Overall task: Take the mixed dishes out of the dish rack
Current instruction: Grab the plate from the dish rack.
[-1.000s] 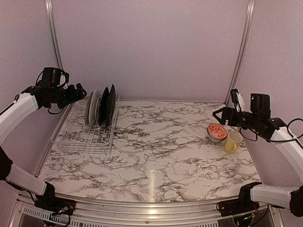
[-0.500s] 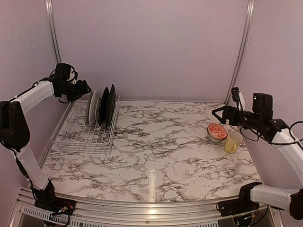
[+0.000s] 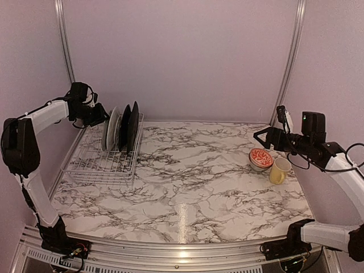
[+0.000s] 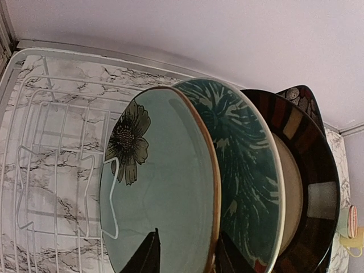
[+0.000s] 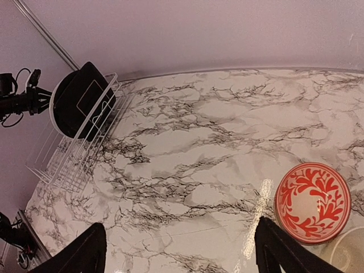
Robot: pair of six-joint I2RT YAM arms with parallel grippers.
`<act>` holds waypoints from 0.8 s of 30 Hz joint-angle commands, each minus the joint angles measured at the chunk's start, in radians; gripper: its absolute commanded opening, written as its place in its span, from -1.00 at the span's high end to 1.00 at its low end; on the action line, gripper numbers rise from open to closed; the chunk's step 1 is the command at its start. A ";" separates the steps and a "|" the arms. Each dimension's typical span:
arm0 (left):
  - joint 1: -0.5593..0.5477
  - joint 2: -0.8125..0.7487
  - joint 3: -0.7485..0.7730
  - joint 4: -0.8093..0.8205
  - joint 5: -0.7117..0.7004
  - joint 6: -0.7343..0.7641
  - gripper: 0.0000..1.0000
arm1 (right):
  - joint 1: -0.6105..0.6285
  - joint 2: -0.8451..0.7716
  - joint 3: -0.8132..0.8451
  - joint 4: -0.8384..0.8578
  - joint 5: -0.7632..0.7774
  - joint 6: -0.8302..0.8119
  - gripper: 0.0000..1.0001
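Several plates stood upright in the dish rack (far left of the bench). The left tool was closing at the pale green dish; the right tool hung spread.

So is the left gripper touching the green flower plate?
Cannot tell. The left wrist view shows the partly open left gripper straddling the rim of the pale green plate, contact unclear.
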 commanded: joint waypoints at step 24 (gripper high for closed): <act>0.052 0.112 -0.007 0.055 0.248 -0.019 0.72 | 0.018 0.028 -0.007 0.118 -0.056 0.089 -0.68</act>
